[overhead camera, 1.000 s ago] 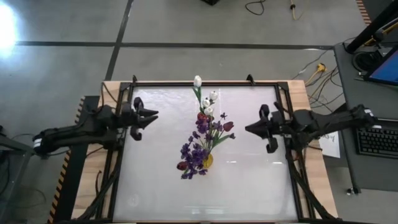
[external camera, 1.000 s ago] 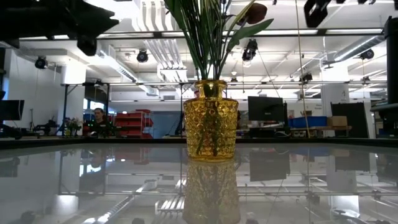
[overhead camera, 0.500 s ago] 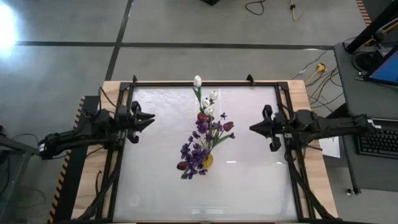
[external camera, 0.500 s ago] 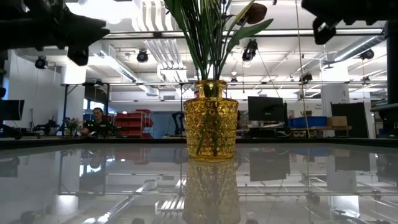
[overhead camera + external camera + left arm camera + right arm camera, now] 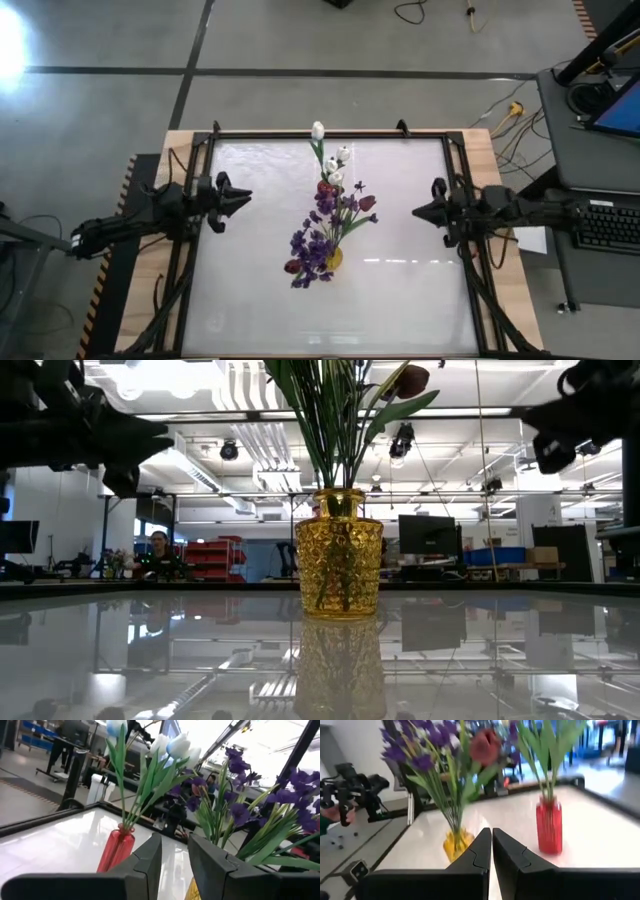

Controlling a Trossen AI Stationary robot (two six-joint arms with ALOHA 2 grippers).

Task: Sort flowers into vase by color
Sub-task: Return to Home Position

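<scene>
The left gripper [image 5: 243,198] holds nothing; in the left wrist view its 2 fingers [image 5: 150,857] stand a narrow gap apart, touching no flower. The right gripper [image 5: 418,211] is also empty, its 2 fingers [image 5: 475,852] pressed together with only a thin seam between them. Each arm lies low and stretched out level over its own side edge of the white table [image 5: 400,290], the gripper pointing inward at the 2 vases, well apart from them. The flowers stand near the table's middle. The white tulips [image 5: 330,160] are in the red vase [image 5: 116,849], on the far side. The purple flowers [image 5: 315,240] and 2 dark red tulips [image 5: 366,202] fill the yellow vase [image 5: 340,553], just in front of the red one, their stems upright and fanning outward at the top.
</scene>
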